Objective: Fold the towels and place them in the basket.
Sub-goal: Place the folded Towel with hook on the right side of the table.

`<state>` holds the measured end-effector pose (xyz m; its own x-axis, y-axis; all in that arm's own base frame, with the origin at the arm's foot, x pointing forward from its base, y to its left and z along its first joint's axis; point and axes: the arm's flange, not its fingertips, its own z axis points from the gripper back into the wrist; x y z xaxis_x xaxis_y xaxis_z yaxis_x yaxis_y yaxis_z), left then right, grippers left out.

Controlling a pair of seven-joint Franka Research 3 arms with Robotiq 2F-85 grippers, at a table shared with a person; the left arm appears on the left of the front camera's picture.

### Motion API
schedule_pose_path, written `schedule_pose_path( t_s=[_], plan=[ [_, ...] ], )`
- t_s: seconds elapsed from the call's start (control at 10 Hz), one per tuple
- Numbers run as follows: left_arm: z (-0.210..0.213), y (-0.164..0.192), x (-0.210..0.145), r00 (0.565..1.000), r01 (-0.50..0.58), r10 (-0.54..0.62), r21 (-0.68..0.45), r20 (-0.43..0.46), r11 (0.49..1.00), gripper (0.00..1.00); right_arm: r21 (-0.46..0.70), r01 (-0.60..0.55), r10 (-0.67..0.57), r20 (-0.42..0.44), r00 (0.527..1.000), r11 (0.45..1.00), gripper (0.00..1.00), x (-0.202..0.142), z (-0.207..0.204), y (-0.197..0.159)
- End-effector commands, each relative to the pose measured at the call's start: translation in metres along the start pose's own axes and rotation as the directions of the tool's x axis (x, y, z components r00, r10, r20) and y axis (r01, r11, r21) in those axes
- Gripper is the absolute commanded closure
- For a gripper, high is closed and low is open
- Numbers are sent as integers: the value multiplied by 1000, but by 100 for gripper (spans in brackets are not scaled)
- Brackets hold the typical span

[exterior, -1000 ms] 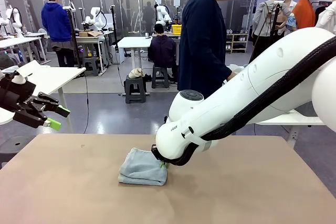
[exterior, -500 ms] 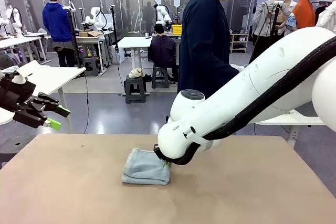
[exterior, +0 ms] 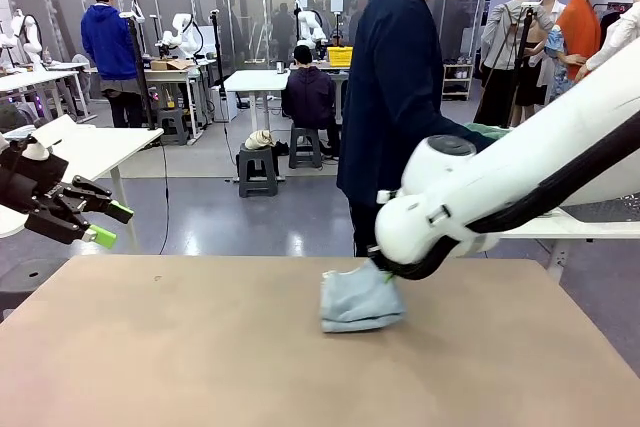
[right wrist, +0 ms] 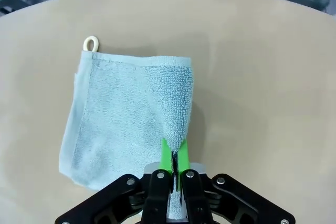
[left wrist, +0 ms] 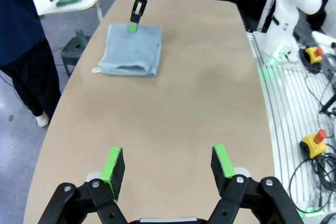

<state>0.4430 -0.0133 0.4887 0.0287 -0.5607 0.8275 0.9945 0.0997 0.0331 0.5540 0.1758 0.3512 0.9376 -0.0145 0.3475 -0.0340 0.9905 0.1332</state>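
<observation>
Right now the right gripper (right wrist: pixel 173 148) is clamping tight on an edge of the pale blue towel (exterior: pixel 358 299), which is being carried to the right, apparently folded, just over the table (exterior: pixel 150 347) just right of frame centre. At far left, the left gripper (exterior: pixel 110 224) is hovering, jaws apart.

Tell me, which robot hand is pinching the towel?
The right gripper: it is shut on the edge of the pale blue towel. The left gripper is open, well apart from the towel, and holds nothing.
</observation>
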Motion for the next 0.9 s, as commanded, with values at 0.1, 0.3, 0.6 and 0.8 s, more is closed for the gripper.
schedule_pose_path(
  t_s=[0.1,0.3,0.6,0.8],
  plan=[
    [2,-1,2,1000,12,-12,-7,17,1000,16,-24,-35,34,-47,998,999,96,13,18,-88],
    [2,-1,2,1000,12,-12,-7,17,1000,16,-112,-53,46,-61,997,992,96,31,21,-137],
    [2,-1,2,1000,12,-12,-7,17,1000,16,-144,-97,78,-129,989,985,96,63,3,-192],
    [2,-1,2,1000,12,-12,-7,17,1000,16,-173,-137,113,-144,983,975,96,75,4,-225]
  ],
)
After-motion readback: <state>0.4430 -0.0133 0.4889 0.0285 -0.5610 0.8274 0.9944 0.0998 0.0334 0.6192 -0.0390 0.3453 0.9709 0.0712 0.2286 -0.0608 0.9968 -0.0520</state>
